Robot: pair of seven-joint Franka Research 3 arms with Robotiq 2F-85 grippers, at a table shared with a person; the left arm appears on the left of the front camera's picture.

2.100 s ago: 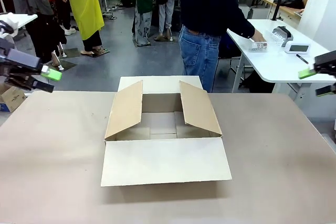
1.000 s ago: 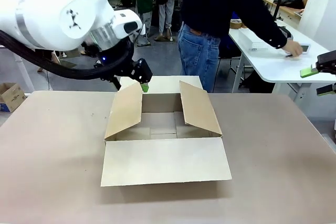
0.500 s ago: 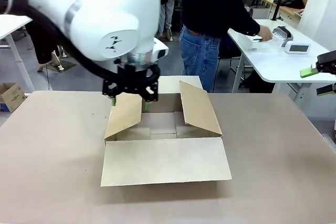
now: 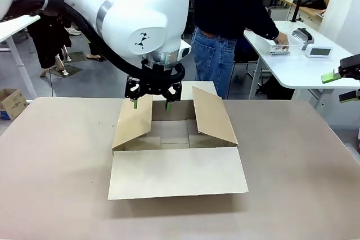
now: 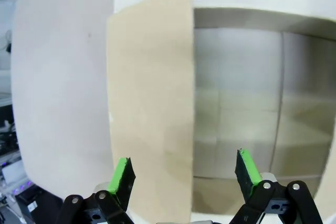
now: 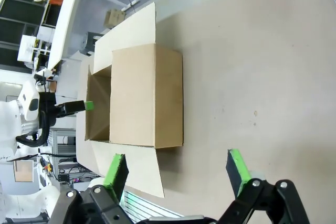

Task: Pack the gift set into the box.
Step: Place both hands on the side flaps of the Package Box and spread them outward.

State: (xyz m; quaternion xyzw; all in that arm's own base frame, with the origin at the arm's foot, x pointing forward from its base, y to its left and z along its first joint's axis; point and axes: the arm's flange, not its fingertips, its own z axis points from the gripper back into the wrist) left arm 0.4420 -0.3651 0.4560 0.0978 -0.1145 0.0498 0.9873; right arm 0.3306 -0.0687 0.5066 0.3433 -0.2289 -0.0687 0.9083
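The box [image 4: 174,139] is a plain brown carton standing open at the table's middle, its four flaps spread and its inside bare. My left gripper [image 4: 152,104] hangs open just above the box's far left corner, its green fingertips either side of the left flap's far end. In the left wrist view that gripper [image 5: 184,171] straddles the flap [image 5: 152,103], with the box's inside [image 5: 247,103] to its right. Off the table's right side, my right gripper [image 4: 341,87] is open and holds nothing. From the right wrist view, the right gripper [image 6: 177,170] looks at the box [image 6: 142,98] from afar. The gift set is out of view.
A person stands beyond the box, one hand [image 4: 279,40] on small items on a white side table [image 4: 298,66] at the right. A small carton [image 4: 11,104] sits on the floor at the left. The tan table [image 4: 56,167] has free room around the box.
My left arm has swung in from the left edge to above the box's left flap and shifted slightly right. The person's hand has moved about on the side table. The right gripper has stayed put.
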